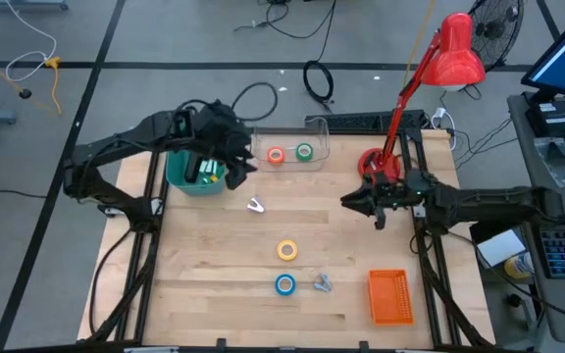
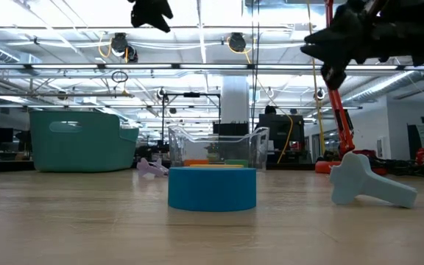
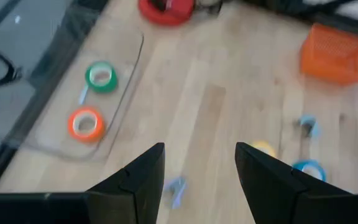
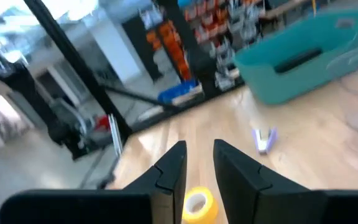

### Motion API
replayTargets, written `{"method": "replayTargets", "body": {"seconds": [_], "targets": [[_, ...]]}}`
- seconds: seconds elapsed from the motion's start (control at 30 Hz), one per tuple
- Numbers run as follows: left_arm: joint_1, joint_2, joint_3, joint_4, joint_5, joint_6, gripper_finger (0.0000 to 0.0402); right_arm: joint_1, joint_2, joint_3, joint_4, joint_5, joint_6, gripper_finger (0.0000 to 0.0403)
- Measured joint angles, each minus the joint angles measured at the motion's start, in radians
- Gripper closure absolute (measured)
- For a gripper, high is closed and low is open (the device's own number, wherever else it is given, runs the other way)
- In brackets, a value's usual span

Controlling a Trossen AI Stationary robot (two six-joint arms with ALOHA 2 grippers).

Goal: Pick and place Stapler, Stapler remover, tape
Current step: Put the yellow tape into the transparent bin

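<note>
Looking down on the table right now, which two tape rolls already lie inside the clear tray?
The orange tape roll and the green tape roll lie side by side in the clear tray; the yellow roll and blue roll sit on the bare wooden table.

Bare table around yellow tape; blue tape crowded by a small grey piece.

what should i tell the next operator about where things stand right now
Left hand: open, empty, above the teal bin and clear tray.
Right hand: slightly open, empty, raised over the table's right side near the red lamp base.
Done: orange tape and green tape lie in the clear tray.
Left: yellow tape, blue tape, a small remover-like piece and another small piece remain on the table. The orange basket looks empty.
</note>
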Motion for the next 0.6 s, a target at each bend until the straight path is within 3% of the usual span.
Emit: {"method": "replayTargets", "body": {"seconds": [0.3,0.4,0.6], "targets": [[-0.008,-0.025,-0.005,-0.051,-0.024,0.025,0.0201,0.099,0.229,0.143,-0.063,0.010,-0.028,0.0330],[-0.002,-0.062,-0.031,-0.052,-0.004,0.055,0.0201,0.139,0.298,0.175,-0.058,0.057,-0.002,0.0330],[-0.003,-0.202,-0.195,0.007,0.004,0.047,0.0201,0.224,0.414,0.236,-0.061,0.154,0.045,0.0330]]}}
